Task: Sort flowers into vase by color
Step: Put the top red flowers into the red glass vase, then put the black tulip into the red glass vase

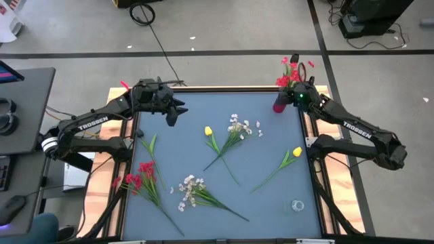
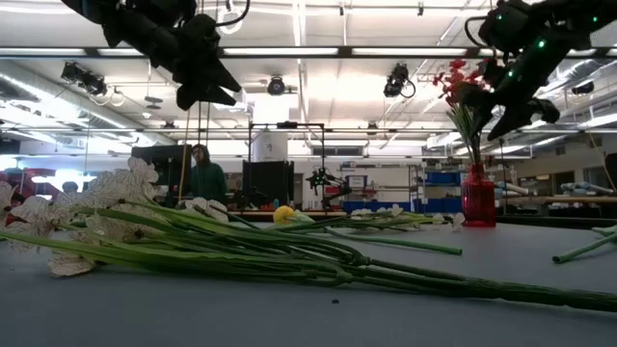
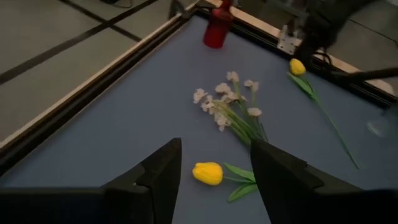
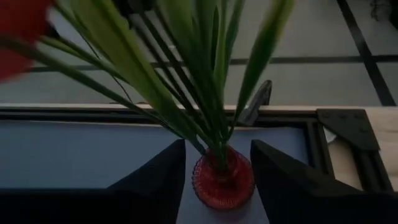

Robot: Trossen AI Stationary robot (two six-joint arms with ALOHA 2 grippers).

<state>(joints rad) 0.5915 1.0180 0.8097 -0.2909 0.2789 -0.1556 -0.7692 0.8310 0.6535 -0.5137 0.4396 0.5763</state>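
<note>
A red glass vase stands at the table's far right corner with red flowers in it, their green stems rising out of its mouth. My right gripper hovers open above the vase, one finger on each side of the stems. My left gripper hangs open over the far left of the table, to the left of a yellow tulip. A white spray, a second tulip, a red cluster and another white spray lie flat.
A small clear glass vase stands near the table's near right corner. The raised wooden frame rims the blue table. In the low view a white spray's stems lie across the near foreground. A person stands far behind the table.
</note>
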